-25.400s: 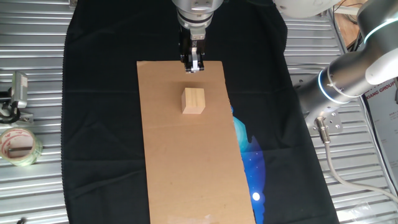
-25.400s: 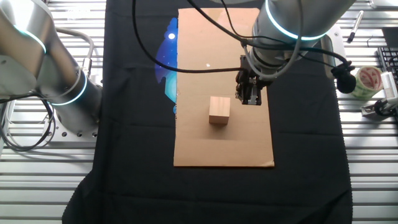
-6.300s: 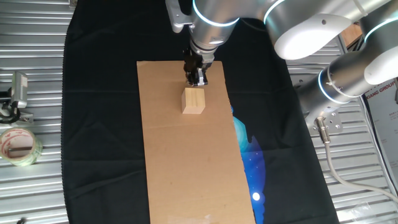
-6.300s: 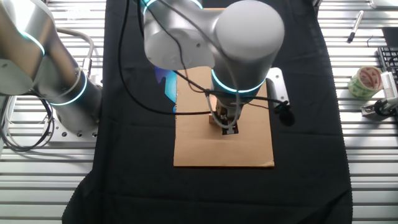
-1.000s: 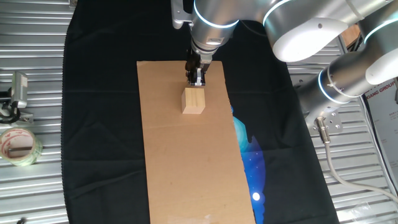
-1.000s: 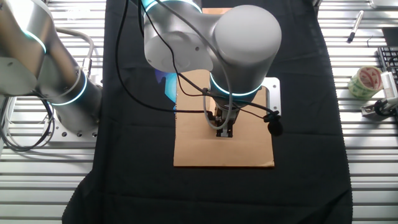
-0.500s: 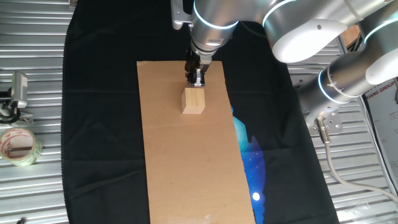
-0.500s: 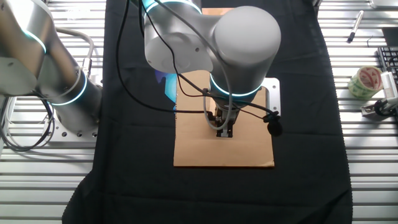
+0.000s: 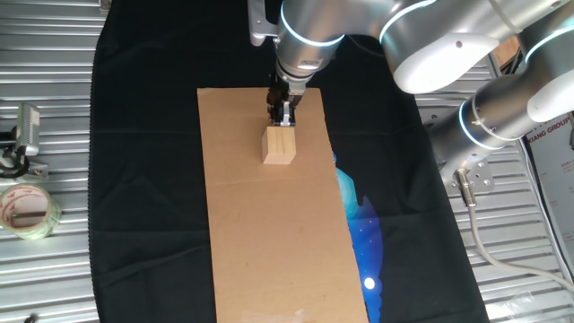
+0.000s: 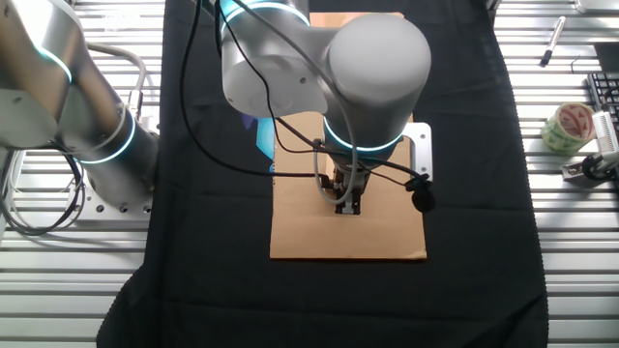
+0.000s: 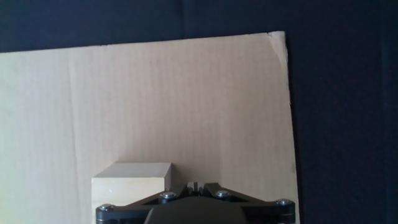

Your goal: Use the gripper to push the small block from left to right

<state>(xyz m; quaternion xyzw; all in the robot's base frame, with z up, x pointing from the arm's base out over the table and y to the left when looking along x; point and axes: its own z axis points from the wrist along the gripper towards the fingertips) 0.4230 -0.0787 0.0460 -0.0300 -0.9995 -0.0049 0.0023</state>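
The small block [image 9: 279,145], a pale tan wooden cube, sits on the brown cardboard sheet [image 9: 269,233] near its far end. My gripper [image 9: 284,115] points down just behind the block's far face, fingers together and holding nothing. In the hand view the block [image 11: 130,182] lies just left of the shut fingertips [image 11: 196,185], very close to them; I cannot tell if they touch. In the other fixed view my gripper [image 10: 349,205] hangs over the cardboard [image 10: 387,237] and the arm hides the block.
A second silver arm [image 9: 502,117] stands at the right, also shown in the other fixed view [image 10: 87,126]. A tape roll [image 9: 25,211] and a metal clip [image 9: 22,135] lie left of the black cloth [image 9: 143,179]. A blue patch [image 9: 363,224] shows beside the cardboard.
My arm has moved well down and a little sideways since the first of the earlier pictures. The block stays where it was and the fingers remain shut.
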